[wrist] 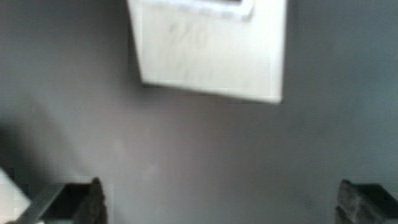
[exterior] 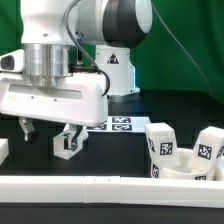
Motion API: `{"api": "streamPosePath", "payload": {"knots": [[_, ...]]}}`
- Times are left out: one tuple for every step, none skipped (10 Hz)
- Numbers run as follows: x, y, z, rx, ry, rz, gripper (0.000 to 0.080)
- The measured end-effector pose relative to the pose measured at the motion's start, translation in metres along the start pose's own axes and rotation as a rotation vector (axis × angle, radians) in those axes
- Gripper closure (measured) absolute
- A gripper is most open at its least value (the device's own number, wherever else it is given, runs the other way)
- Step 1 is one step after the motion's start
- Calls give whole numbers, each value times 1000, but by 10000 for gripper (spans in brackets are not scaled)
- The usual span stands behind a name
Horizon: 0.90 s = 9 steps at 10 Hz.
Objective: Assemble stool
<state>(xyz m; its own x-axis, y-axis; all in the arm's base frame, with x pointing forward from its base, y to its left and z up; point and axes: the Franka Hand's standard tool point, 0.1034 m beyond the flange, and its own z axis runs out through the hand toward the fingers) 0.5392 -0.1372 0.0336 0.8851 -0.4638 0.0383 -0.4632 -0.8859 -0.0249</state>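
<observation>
Arm (exterior: 45,20): low over the dark table (exterior: 30,162), wrist down, probably lining up on a leg.
Border bar (exterior: 100,188): fences the near edge.
Seat (exterior: 188,174): at the exterior view's right by the bar, two upright legs (exterior: 160,145) close by, well apart from the claw.
Loose leg (exterior: 67,146): just beside the claw, the likely target.
Claw (exterior: 47,130): spread wide, holding nothing, with bare table between its fingers (wrist: 71,203) and room to descend.
</observation>
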Motion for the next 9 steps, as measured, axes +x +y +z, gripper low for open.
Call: {"api": "streamPosePath", "payload": {"knots": [[-1, -1, 0, 14, -73, 4, 151], [0, -1, 2, 19, -103, 8, 151], [-8, -1, 3, 32, -190, 10, 151], [-8, -1, 2, 43, -266, 9, 151], [-9, -1, 3, 51, -319, 11, 151], [-12, -1, 3, 63, -391, 15, 151], [-11, -2, 2, 69, -427, 15, 151], [-16, -1, 2, 80, -499, 17, 151], [-18, 0, 3, 86, -554, 19, 151]]}}
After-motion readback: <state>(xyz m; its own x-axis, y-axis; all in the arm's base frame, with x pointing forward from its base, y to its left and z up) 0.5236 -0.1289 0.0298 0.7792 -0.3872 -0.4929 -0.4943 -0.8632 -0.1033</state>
